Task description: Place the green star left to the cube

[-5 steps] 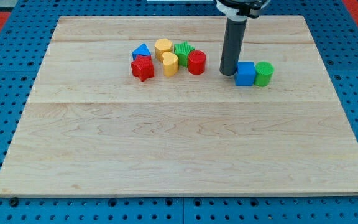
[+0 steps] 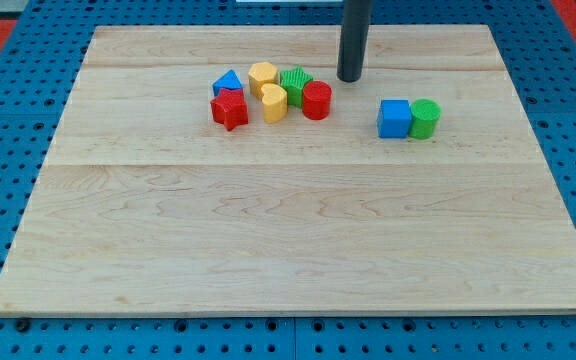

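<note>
Leaving the blue cube, my tip had moved up-left — bare rod, touching nothing, near the red cylinder. The ribbed green star sat wedged in the cluster, still unpushed — approach under way.

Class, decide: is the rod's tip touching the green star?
Apart. The camera view shows bare wood between my tip and the green star.
</note>
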You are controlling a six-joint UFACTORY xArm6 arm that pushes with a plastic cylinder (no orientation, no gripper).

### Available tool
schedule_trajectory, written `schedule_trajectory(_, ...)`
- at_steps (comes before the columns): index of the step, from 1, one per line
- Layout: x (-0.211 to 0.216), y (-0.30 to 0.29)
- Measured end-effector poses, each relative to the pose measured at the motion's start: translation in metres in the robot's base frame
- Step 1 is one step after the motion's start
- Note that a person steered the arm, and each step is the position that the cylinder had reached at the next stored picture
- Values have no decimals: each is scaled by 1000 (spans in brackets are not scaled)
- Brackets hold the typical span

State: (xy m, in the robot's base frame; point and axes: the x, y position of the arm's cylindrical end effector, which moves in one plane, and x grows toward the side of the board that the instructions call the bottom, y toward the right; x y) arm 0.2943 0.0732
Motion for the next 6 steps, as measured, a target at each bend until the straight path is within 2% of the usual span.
schedule_trajectory(2,5,-16)
schedule_trajectory(4,33,-16)
schedule_trajectory(6,47,-43)
